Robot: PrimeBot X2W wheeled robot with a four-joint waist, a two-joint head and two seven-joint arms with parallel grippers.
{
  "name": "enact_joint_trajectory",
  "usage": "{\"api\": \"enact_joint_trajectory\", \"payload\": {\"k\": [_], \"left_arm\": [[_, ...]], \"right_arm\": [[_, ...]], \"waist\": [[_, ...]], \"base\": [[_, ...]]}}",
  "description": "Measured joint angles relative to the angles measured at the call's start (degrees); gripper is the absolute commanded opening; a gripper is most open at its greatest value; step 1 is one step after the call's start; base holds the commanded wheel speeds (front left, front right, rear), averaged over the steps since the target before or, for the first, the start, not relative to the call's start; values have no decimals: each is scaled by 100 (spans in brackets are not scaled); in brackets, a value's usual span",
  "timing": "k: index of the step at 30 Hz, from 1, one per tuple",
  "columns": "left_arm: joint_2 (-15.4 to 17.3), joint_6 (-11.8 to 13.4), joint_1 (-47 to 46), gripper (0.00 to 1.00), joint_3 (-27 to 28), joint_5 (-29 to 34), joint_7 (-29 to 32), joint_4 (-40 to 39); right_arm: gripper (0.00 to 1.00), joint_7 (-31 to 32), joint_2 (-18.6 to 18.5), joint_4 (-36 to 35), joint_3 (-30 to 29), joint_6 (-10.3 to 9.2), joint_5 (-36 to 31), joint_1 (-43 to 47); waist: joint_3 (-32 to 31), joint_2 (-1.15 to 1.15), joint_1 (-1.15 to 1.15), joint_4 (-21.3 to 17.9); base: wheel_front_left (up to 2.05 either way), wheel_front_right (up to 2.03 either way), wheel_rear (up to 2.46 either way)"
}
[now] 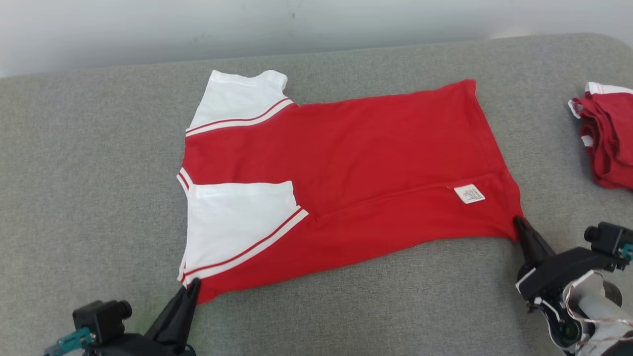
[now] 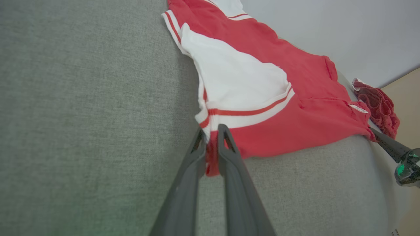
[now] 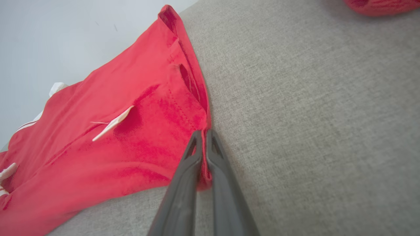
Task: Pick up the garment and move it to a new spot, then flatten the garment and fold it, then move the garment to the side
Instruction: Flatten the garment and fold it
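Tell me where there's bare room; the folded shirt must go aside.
Widest: the grey cushion left of the shirt. A strip also lies along the near edge, between the left claw and right claw, both shut on the shirt. Tightest: the right, between the shirt's hem and a red pile.

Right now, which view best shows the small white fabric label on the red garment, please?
Head view: the small white fabric label lies flat, fully visible. The right wrist view catches it edge-on; the left wrist view, tiny and far.
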Motion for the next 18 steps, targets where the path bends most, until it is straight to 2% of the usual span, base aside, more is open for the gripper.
{"api": "enact_joint_trajectory", "payload": {"k": [6,12,18], "left_arm": [[120,67,397,0,35,-100,-2,-368],[334,112,789,0,74,-198,37,-664],[450,123,1102,0,-38,-372,265,-935]], "right_arm": [[0,-35,-230,-466,-35,0,152,506],[0,-37,-488,-914,-485,3,152,1023],[0,-42,-612,-1194,-631,3,119,1604]], "waist": [[-156,0,0,-79],[-292,0,0,-141],[-407,0,-1,-119]], "base": [[0,0,0],[0,0,0],[0,0,0]]}}
